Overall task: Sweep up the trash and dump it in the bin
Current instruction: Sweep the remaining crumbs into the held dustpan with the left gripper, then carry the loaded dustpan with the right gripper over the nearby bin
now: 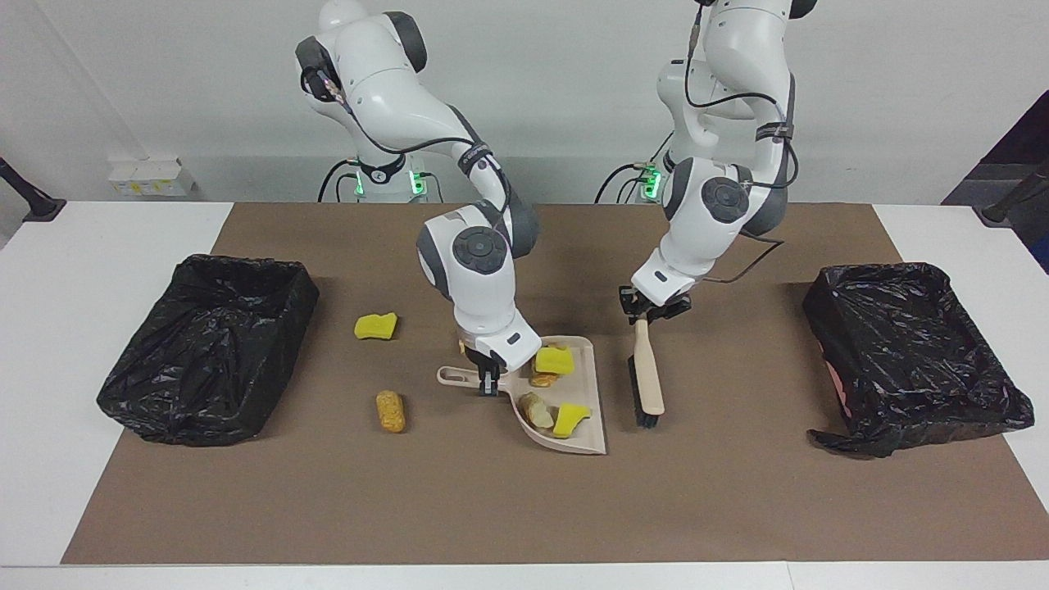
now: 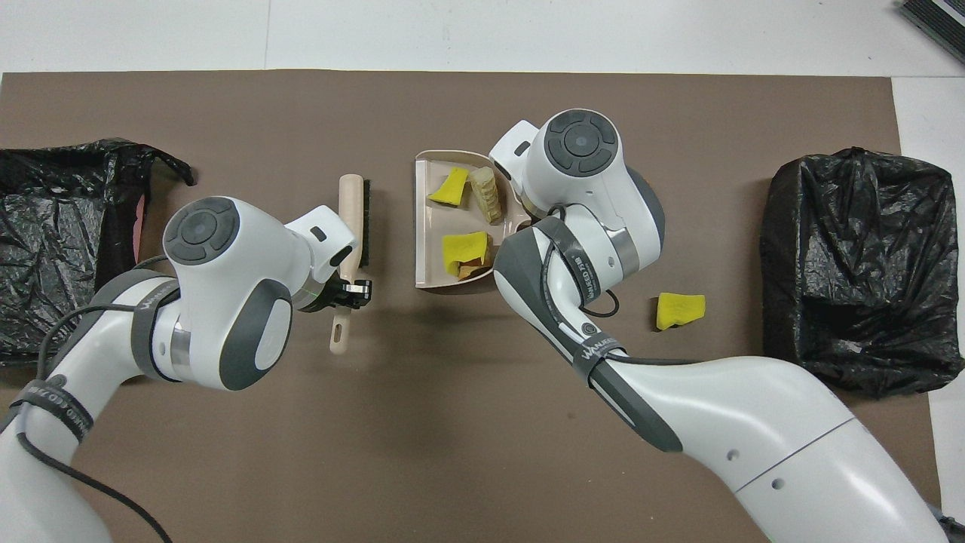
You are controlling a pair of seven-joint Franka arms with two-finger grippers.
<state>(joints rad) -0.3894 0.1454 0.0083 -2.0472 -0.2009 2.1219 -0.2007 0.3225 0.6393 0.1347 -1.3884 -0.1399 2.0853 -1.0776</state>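
A white table (image 1: 98, 246) stood before a plain grey wall, and a large brown mat (image 1: 492, 508) covered most of it.

Nearest to the robots, the left gripper (image 1: 653, 311) had its jaws pressed together on the handle of a beige wooden brush with black bristles (image 1: 647, 381). The brush lay beside the dustpan, toward the left arm's end of the table, apart from it.

The right gripper (image 1: 489, 378) was low at the mat, its jaws pinching the thin handle of a beige plastic dustpan (image 1: 586, 434). The pan rested flat on the middle of the mat.

The trash was partly in the pan. A yellow sponge chunk (image 1: 555, 360) and a small orange bread-like lump (image 1: 543, 380) lay in the part nearer to the robots. A tan ribbed bread lump (image 1: 537, 410) and a second yellow sponge piece (image 1: 570, 419) lay just beside each other in the part farther from the robots.

Two scraps were on the mat toward the right arm's end: a yellow sponge scrap (image 1: 376, 325), and, farther from the robots, an orange ribbed lump (image 1: 391, 410).

At each end of the mat stood a bin lined with a black plastic bag, one at the right arm's end (image 1: 209, 352) and one at the left arm's end (image 1: 910, 352).
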